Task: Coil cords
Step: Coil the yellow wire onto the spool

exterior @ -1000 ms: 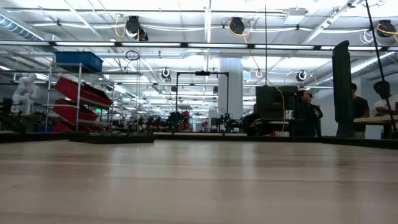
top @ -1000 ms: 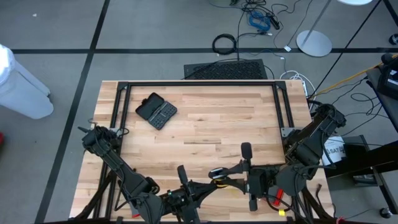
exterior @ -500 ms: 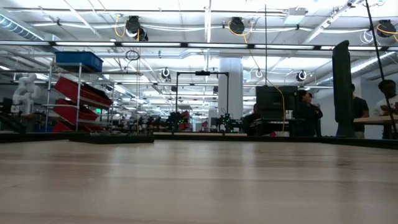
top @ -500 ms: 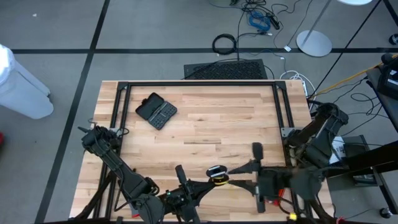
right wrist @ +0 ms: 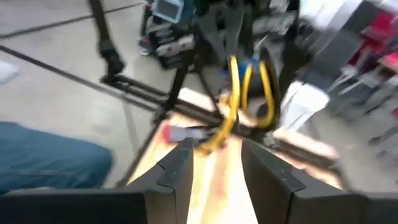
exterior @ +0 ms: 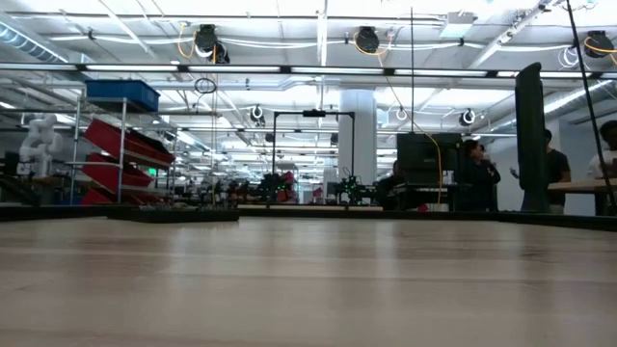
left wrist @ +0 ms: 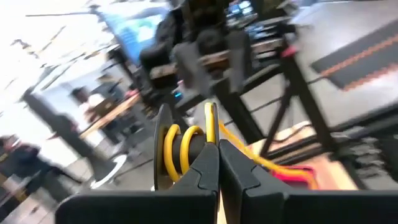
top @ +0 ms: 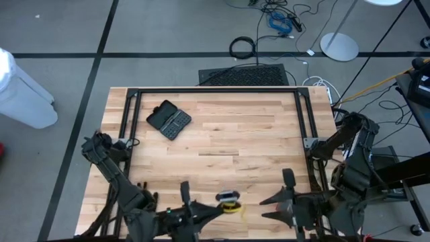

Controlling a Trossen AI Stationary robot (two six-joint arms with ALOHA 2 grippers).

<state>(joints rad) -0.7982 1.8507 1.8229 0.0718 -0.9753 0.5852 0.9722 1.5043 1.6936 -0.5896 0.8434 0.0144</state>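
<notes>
The yellow cord (top: pixel 231 206) with its small black round part (top: pixel 228 196) sits over the table's near edge, between my two grippers. My left gripper (top: pixel 218 206) reaches in from the left and is shut on the cord. In the left wrist view the cord's loops (left wrist: pixel 179 148) stand just past the shut fingertips. My right gripper (top: pixel 263 208) stands open a short way to the cord's right, touching nothing. Its wrist view looks past the open fingers (right wrist: pixel 176 167) at the cord (right wrist: pixel 235 87) ahead. The low view shows neither the cord nor a gripper. My left gripper pinches the yellow cord (left wrist: pixel 210 124) between its two fingertips, beside the wound loops. The fingers come at it about level, from the table's left. The loops stand upright around a dark round part (left wrist: pixel 194 148), and a slack yellow tail (left wrist: pixel 249 153) runs off from the hold.
A black case (top: pixel 168 119) lies on the table's far left part. A black frame (top: pixel 215 91) runs along the far edge and down both sides. Bare wood (top: pixel 228 134) lies in the middle. In the low view, people stand at the far right of the room beyond the table.
My right gripper has opened, let go of the cord and drawn back toward the table's right edge. My left gripper has carried the cord a little toward the near edge, still shut on it.
</notes>
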